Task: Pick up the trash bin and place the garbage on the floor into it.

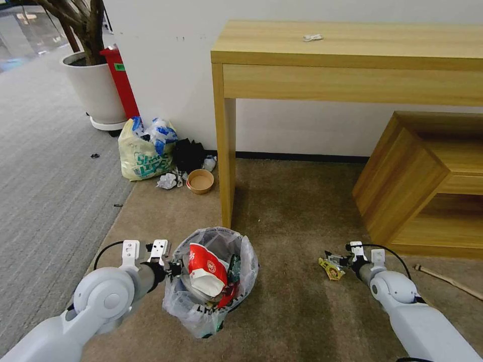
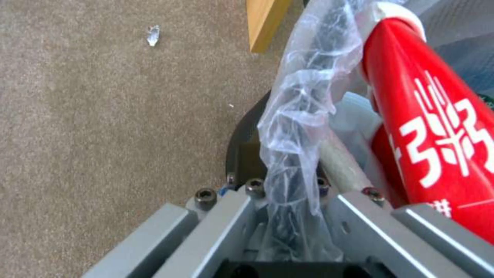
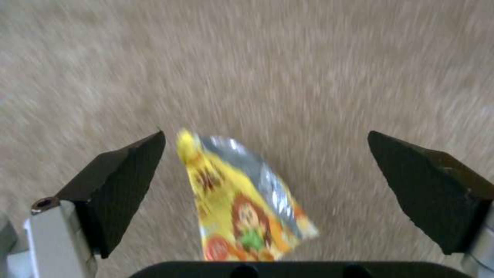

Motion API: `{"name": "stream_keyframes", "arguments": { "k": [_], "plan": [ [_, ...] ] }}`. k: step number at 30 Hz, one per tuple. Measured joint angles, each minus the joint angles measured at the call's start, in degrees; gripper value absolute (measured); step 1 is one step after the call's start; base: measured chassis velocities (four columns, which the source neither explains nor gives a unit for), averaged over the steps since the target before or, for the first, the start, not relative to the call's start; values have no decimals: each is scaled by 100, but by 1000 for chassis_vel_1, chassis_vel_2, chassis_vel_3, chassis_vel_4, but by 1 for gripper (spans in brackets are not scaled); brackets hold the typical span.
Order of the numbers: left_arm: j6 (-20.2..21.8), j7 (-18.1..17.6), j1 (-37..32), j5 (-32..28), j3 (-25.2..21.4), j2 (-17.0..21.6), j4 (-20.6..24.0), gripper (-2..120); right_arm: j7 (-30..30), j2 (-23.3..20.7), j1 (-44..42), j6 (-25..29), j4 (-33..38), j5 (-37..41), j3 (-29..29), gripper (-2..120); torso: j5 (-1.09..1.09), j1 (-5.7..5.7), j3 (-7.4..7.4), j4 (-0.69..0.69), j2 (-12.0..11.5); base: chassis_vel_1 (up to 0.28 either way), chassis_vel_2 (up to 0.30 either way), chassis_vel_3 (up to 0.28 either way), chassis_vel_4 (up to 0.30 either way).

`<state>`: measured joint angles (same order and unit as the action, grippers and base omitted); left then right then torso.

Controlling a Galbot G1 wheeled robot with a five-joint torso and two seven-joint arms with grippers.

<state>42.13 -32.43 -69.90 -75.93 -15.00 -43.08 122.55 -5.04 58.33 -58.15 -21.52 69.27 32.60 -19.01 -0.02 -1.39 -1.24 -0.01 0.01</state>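
I have the left gripper (image 1: 175,270) clamped on the trash bin (image 1: 211,281) rim to steady it on the carpet (image 1: 297,211), right gripper (image 3: 265,170) spread wide over a yellow wrapper (image 3: 247,204), ready to grab

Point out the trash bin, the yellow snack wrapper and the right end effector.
trash bin (image 1: 201,314), head view, bag-covered front wall.
yellow wrapper (image 3: 242,208), right wrist view, printed face.
right end effector (image 3: 265,181), right wrist view, midway between open fingertips.

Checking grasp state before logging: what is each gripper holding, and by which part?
Left gripper holds the trash bin by its bagged rim. Right gripper is open around a yellow wrapper, holding nothing.
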Motion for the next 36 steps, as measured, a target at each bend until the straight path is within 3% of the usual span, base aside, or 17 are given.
{"name": "stream_keyframes", "arguments": {
  "k": [11,15,18,23,26,31,34,36],
  "plan": [
    [0,0,-5,5,11,15,0,0,-102,230,253,14,-818,-176,226,98,0,0,0,0,0,0,0,0,0],
    [0,0,-5,5,12,31,5,0,-171,290,300,68,-910,-250,250,86,-1,0,0,0,0,0,0,0,0],
    [0,0,-14,2,12,51,32,0,-261,391,391,117,-1051,-339,279,70,-1,0,0,0,0,0,0,0,0],
    [0,0,-34,1,6,64,62,0,-260,443,398,127,-1055,-391,281,56,-1,0,0,0,0,0,0,0,0],
    [0,-1,-37,0,1,76,80,0,-189,509,375,127,-1034,-404,271,41,0,0,0,0,0,0,0,0,0],
    [0,-4,-42,-6,1,87,95,0,-119,550,358,128,-1037,-420,245,27,-1,0,0,0,-1,0,0,0,0],
    [0,-8,-49,-10,3,94,115,0,-77,551,332,135,-1015,-440,187,12,-1,0,0,0,-1,0,0,0,0],
    [0,-8,-50,-11,4,95,116,0,-74,549,327,136,-1005,-442,180,11,-1,0,0,0,-1,0,0,0,0]
  ]
}}
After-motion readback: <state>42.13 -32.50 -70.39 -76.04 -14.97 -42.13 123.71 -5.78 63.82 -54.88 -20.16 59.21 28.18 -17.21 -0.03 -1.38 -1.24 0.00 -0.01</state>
